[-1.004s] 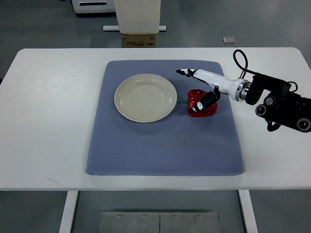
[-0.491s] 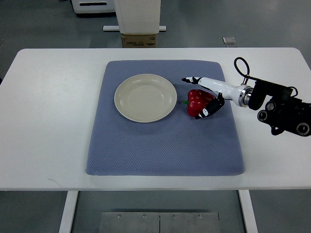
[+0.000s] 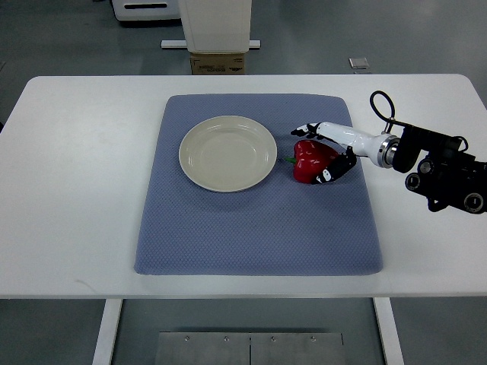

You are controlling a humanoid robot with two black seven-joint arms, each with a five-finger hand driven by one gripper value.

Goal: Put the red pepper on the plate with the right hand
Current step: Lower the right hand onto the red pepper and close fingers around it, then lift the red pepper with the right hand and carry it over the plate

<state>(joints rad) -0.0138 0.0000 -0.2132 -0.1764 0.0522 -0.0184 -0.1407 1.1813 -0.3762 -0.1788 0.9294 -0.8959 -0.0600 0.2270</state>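
The red pepper (image 3: 308,161) lies on the blue mat (image 3: 251,220), just right of the empty cream plate (image 3: 227,152). My right hand (image 3: 312,154) comes in from the right edge and wraps the pepper. Its white fingers (image 3: 306,130) curl over the pepper's far side, and the black-tipped thumb (image 3: 329,174) presses on its near right side. The pepper still rests on the mat. The left arm does not show.
The mat covers the middle of a white table (image 3: 76,190). My right arm's black forearm (image 3: 445,179) hangs over the table's right side. A cardboard box (image 3: 218,62) and a white stand sit behind the far edge.
My right hand's fingers have come down from above the mat and closed over the pepper's far side. The thumb has slid round to its near side. The pepper has stayed in place.
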